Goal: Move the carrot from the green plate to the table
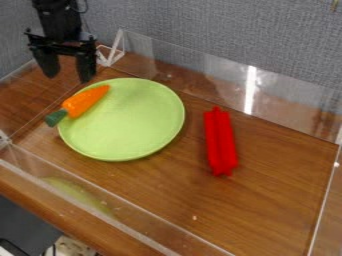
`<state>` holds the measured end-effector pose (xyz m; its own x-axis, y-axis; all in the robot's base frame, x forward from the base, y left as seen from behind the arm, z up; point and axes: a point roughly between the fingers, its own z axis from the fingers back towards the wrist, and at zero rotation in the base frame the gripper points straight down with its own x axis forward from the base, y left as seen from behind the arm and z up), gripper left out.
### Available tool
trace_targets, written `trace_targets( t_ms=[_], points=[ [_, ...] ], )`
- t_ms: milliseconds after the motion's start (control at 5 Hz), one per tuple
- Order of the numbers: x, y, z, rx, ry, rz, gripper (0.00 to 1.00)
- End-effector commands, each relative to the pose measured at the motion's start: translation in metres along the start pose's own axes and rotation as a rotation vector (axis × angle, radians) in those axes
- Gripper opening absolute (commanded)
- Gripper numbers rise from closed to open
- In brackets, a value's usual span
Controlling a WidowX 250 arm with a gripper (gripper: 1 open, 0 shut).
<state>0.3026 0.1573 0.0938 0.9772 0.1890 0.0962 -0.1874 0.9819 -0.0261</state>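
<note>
The orange carrot [84, 100] lies across the left rim of the green plate [134, 125], its dark green stub [55, 118] hanging over the wooden table [267, 200] and its tip pointing onto the plate. My gripper [66, 65] hangs above and behind the carrot, clear of it, with its two black fingers [47, 60] spread apart and nothing between them.
A long red stick-like block [219, 140] lies on the table right of the plate. Clear acrylic walls [254, 85] edge the table on all sides. A white wire frame [114, 45] stands at the back left, behind the gripper.
</note>
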Motion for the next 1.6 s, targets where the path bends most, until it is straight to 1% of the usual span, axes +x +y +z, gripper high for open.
trace_targets(
  t_ms=[0,200,400,600,1000,1400],
  points=[
    [0.011,-0.003,0.003,0.017,-0.036,0.027,1.0],
    [0.012,0.013,-0.015,0.015,-0.013,0.04,1.0],
    [0.012,0.031,-0.02,0.015,-0.009,0.052,1.0],
    [0.017,0.036,-0.018,0.015,-0.019,0.07,1.0],
    [0.027,0.035,-0.018,0.019,-0.029,0.087,1.0],
    [0.028,0.025,-0.014,0.029,-0.038,0.152,1.0]
  ],
)
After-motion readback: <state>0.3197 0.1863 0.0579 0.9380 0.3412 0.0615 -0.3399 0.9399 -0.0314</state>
